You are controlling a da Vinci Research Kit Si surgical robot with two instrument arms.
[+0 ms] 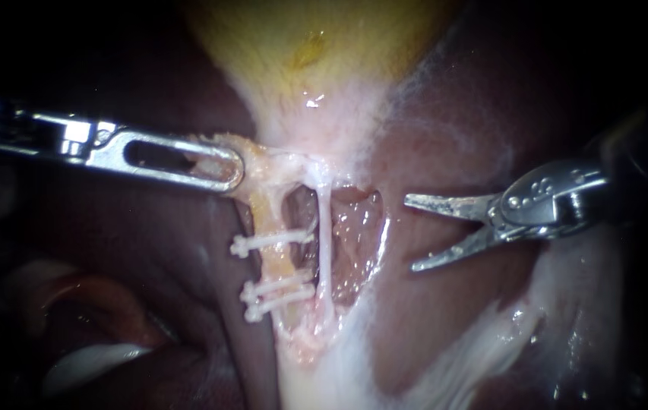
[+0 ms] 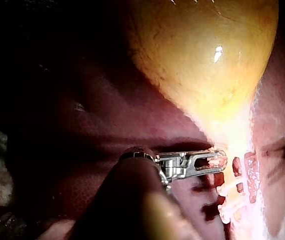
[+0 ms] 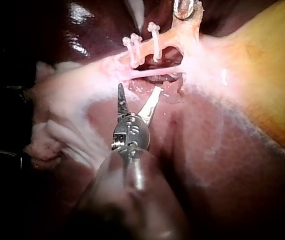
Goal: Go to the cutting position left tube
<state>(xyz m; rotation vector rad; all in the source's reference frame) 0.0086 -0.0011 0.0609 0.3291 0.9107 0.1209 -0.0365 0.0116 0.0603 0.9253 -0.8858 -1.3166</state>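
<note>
Your right instrument (image 1: 412,233) is doing the cutting here. Its two blade-shaped jaws are standing wide open, gripping nothing, and hovering over the liver (image 1: 445,319), apart from both tubes. The left tube (image 1: 278,262), the thicker yellowish one, is lying ahead of the jaw tips, beyond the thin pale right tube (image 1: 324,243). That is putting the right tube between the jaws and the target. The left tube's long axis is running away from the gallbladder (image 1: 316,53), roughly square to the line of the jaws. Three clips (image 1: 272,241) are crossing it: one nearer the gallbladder, and a close pair farther off. Judgement: the cut site is looking like the bare stretch between the single clip and the pair. Your left instrument (image 1: 229,175) is lying nearly level, its jaws closed on tissue (image 1: 251,163) at the gallbladder end of the left tube, apparently tensioning it. It is nearer the tube but is occupied. Judgement: the coming move is calling for the right instrument to advance straight ahead, clearing the right tube without snagging it, until the open jaws are straddling the bare stretch.
</note>
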